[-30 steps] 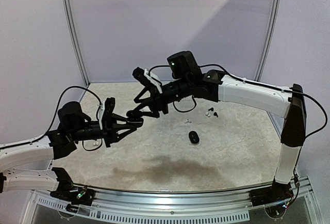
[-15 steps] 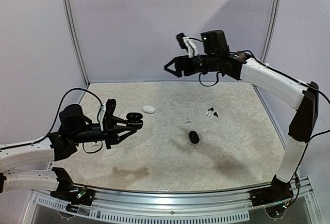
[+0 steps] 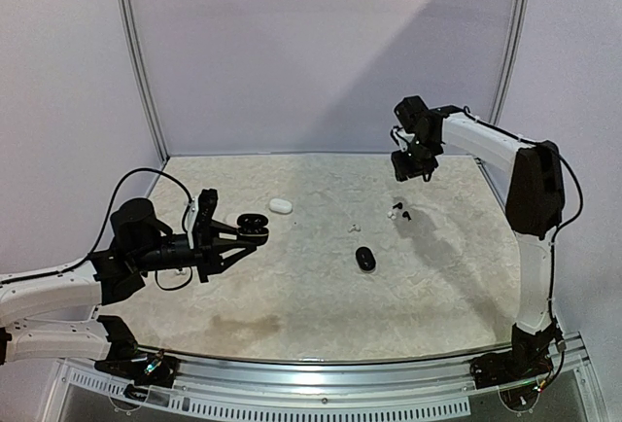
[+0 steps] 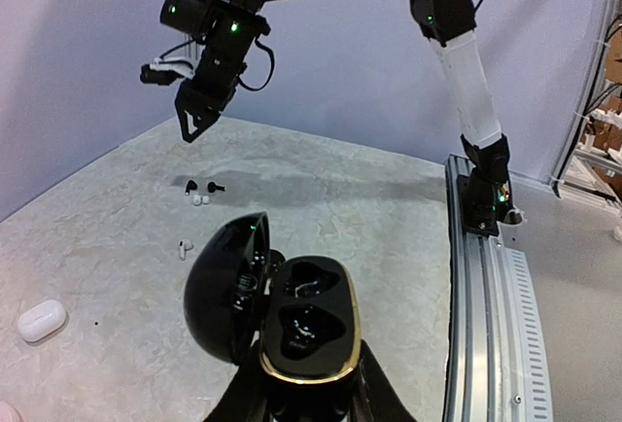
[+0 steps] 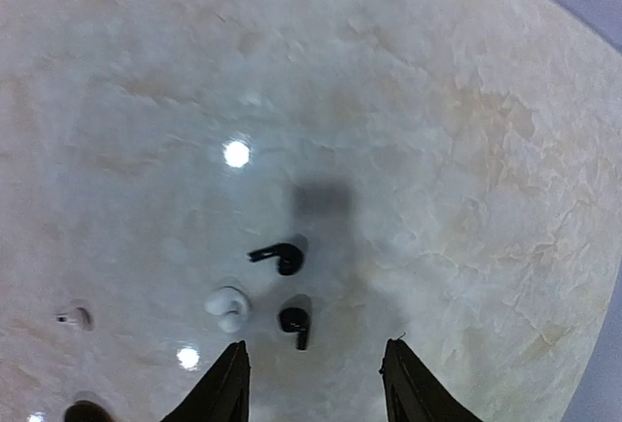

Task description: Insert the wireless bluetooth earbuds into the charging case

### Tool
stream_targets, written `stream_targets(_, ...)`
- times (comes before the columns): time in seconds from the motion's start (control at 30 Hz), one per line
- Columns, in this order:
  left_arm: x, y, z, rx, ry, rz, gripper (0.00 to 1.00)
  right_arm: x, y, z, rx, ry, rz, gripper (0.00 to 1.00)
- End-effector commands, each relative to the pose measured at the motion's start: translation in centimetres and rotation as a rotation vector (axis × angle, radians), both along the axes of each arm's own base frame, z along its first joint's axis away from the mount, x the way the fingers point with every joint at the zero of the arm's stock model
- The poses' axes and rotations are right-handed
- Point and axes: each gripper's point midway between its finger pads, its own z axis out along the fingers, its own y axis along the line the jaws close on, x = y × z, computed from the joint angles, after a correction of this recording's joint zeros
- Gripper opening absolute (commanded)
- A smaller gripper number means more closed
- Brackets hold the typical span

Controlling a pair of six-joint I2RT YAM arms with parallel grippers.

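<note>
Black, gold-rimmed charging case [image 4: 306, 330]; black earbuds [image 5: 282, 257] and white earbud [image 5: 227, 307]; mottled beige table [image 3: 311, 296].

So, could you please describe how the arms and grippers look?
The left arm and right arm have white shells with black joints. The left gripper and right gripper are black, each with two tapering fingers. Black cables loop by both wrists; the right wrist shows green lights.

— Where is the open glossy black oval charging case [image 4: 292, 320]?
— Between the left gripper's [image 3: 251, 232] fingers, over the left of the beige stone-patterned table [image 3: 292, 296]. The small white pebble-shaped case [image 3: 281, 206] lies beyond it.
— The earbuds?
— Far right, under the right gripper [image 5: 316, 383]: two tiny black earbuds [image 5: 279, 257] beside a tiny white earbud [image 5: 226, 307]. A lone white earbud [image 3: 355, 228] lies left of them, behind the closed black oval case [image 3: 364, 259].
</note>
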Motion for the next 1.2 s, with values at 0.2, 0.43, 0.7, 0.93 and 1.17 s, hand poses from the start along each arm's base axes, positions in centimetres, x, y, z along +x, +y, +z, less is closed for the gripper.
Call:
stream_targets(0.2, -0.4, -0.2, 0.3, -0.005, -0.031, -0.015, 0.0, -1.4, -2.2, -7.9, -0.089, 0.251, 0.073, 0.51)
stream_targets(0.43, -0.4, -0.2, 0.2, -0.001, -0.034, -0.017, 0.0, -1.4, -2.0, -9.9, -0.082, 0.292, 0.115, 0.47)
stream_targets(0.7, -0.3, -0.3, 0.2, 0.004, -0.037, -0.021, 0.0, -1.5, -1.2, -11.2, -0.052, 0.318, 0.141, 0.39)
stream_targets(0.93, -0.3, -0.4, 0.2, 0.006, -0.041, -0.022, 0.0, -1.8, -1.1, -12.4, -0.052, 0.343, 0.144, 0.3)
stream_targets(1.17, -0.3, -0.4, 0.1, 0.01, -0.047, -0.023, 0.0, -2.4, -1.1, -12.6, -0.044, 0.371, 0.148, 0.16)
